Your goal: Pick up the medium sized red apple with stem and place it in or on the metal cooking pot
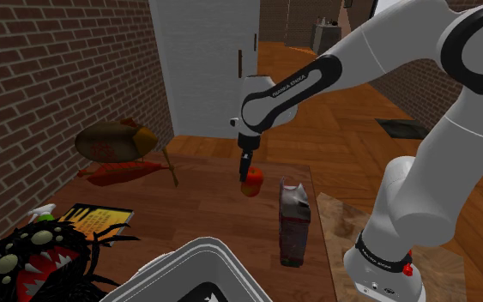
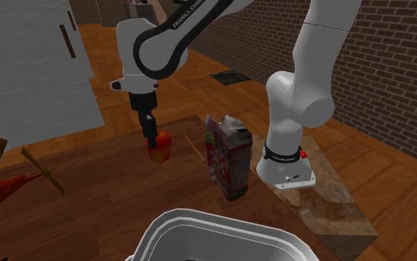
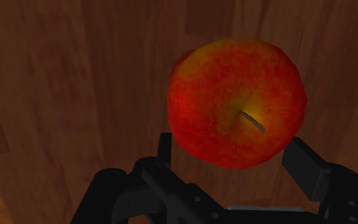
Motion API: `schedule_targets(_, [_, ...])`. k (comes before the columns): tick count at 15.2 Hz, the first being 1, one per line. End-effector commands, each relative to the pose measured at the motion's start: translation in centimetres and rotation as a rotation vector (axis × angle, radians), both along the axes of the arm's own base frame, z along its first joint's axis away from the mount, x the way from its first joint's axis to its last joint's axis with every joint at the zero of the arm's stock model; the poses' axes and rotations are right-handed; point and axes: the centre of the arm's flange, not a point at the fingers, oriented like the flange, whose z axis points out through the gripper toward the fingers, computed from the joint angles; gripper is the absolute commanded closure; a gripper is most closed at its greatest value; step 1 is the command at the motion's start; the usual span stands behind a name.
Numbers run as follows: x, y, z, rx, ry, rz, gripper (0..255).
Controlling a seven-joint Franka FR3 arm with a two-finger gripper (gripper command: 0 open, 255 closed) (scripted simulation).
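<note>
A red apple (image 3: 236,102) with yellow patches and a short stem sits between my gripper's (image 3: 234,159) two black fingers, which press on its sides. In the shoulder view the apple (image 1: 253,183) hangs at the tip of the gripper (image 1: 247,172), low over the wooden table (image 1: 205,206). I cannot tell whether it touches the wood. The pot (image 1: 198,273) is drawn pale grey with a thick rim and stands at the table's near edge. In the second exterior view the apple (image 2: 159,147) is beyond the pot (image 2: 221,236), in the gripper (image 2: 152,141).
A dark red carton (image 1: 293,225) (image 2: 229,157) stands upright close to the apple. A black spider-like toy (image 1: 25,262), a yellow-covered book (image 1: 93,219) and a brown and red object (image 1: 115,146) lie toward the shoulder view's left. A white cabinet (image 1: 205,64) stands behind the table.
</note>
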Motion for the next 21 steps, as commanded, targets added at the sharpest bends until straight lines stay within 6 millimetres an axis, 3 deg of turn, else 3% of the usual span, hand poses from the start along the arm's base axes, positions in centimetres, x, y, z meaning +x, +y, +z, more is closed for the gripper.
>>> schedule_targets(1, [0.0,0.0,0.7,0.000,0.002,0.000,255])
schedule_targets(21, [0.0,0.0,11.3,0.000,0.002,0.000,255])
